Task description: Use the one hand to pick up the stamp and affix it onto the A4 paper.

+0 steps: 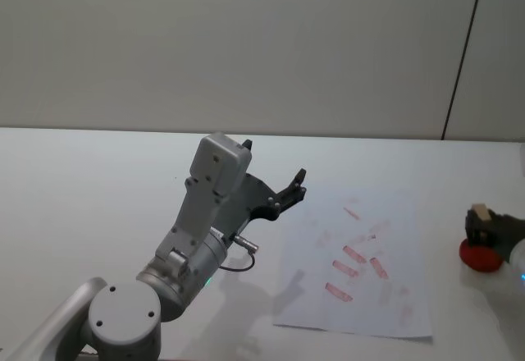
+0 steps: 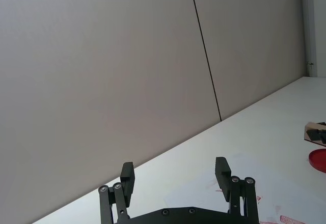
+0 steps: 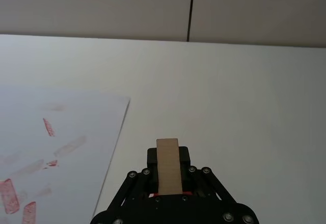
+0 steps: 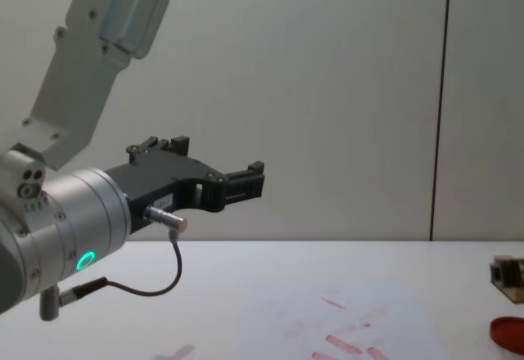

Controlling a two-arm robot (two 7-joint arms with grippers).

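Wood is what my right gripper's fingers (image 3: 184,157) pinch: they press on both sides of the stamp (image 3: 168,172), a small tan block. The right gripper (image 1: 490,228) sits at the 3 o'clock edge of the table in the head view. The stamp is right over the red ink pad (image 1: 479,258). I cannot tell if it touches the pad.

I think the stamp's long side lies about level. One short end points away from the gripper and the other points back at it. In the right wrist view the long side lies in line with the fingers.

The A4 paper (image 1: 361,299) lies at 9 o'clock from the pad, near it, with red marks on it.

Here is what I think could go wrong. The pinch only holds a small bit of the block, so it could tip or slip when I lift it. Then the mark would come out crooked or faint. The wet end could drip or smear on the white table on the way. The paper is thin, so it could stick to the stamp and lift, or slide when I push.

My left gripper (image 1: 292,192) hangs in the air at 10 o'clock from the paper, fingers spread wide and holding nothing.
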